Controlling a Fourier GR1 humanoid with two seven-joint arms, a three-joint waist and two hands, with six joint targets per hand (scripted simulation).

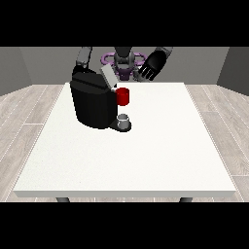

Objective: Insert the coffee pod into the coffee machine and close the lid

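Here, from the front view, my hand at the view's right [151,65] hangs raised above the far edge of the white table [160,160], its fingers relaxed and slightly spread, holding nothing. My hand at the view's left [78,71] sits behind the top of the black coffee machine [92,104]; how its fingers lie I cannot tell, as the machine covers most of it.

The machine stands on the far left part of the table, near the far edge, with its grey lid [108,77] tilted up. A red thing at the machine [122,96] juts from its front, and below it a small grey thing [124,120] rests on the machine's base; I cannot tell whether that is the coffee pod.

The table spreads wide and white toward the camera and to the view's right. Pale wood floor [29,112] lies around it, grey walls [19,68] behind.
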